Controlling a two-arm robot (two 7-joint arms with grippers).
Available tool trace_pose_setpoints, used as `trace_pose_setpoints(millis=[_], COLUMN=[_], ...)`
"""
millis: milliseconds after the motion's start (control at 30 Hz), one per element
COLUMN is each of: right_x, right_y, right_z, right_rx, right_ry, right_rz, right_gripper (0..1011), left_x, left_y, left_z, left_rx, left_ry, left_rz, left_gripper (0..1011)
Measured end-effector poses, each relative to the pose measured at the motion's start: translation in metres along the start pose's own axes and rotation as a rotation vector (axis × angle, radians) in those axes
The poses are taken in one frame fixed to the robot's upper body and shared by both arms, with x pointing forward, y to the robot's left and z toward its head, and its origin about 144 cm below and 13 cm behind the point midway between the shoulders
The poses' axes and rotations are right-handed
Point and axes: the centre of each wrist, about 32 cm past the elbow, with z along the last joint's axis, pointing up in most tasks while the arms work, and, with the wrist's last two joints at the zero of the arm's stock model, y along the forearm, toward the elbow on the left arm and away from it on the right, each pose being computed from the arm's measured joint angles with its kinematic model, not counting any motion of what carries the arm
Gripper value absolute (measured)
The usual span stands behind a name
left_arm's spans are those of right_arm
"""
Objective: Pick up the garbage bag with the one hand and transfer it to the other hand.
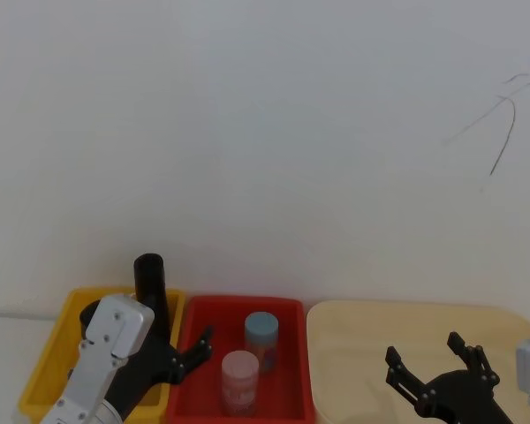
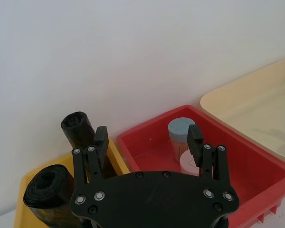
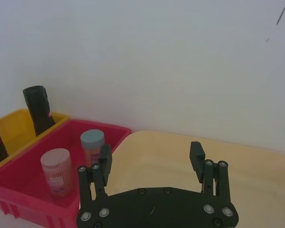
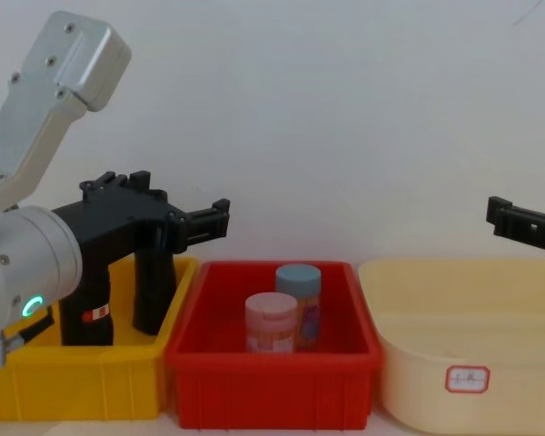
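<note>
Starting on the left, the yellow bin point(image 4: 82, 386) holds two black rolls standing on end. The garbage bag point(image 4: 89, 329) is the left, nearer one with the little red-and-white label. The plain roll point(image 4: 152, 300) stands just right of it, further back toward the wall.

Guessing here, but a tight roll of plastic film like that should be fairly light. It's probably firm enough to pinch, though it'll give a bit, and slick on the outside. So it's not fragile, just likely to slide out of a lazy grip. The best bet looks like clamping across the body above the label, where it clears the bin wall. That would leave the lower end free for the other gripper.

The left gripper point(image 2: 148, 137) hangs above the wall between the yellow bin and the red bin point(image 4: 272, 391), fingers spread wide with nothing in them. The bag isn't between the jaws. It sits lower, left of them and closer to the robot, and the left finger lines up with the plain roll instead. Two capped jars point(image 4: 282, 313) stand in the red bin.

Far right, the right gripper point(image 3: 150, 152) hovers over the cream tub point(image 4: 409, 363), also wide open and empty.
</note>
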Motion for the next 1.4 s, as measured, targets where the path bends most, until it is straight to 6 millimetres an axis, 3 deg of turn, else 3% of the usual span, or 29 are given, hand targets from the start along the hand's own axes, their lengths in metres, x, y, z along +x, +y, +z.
trace_pose_setpoints(millis=[1400], right_x=[0.0], right_y=[0.0], right_z=[0.0], right_rx=[0.0], right_ry=[0.0], right_rz=[0.0], right_gripper=[999], left_x=[0.0], left_y=[0.0], left_z=[0.0001], left_rx=[0.0], left_ry=[0.0], left_rz=[-0.001], left_gripper=[1000])
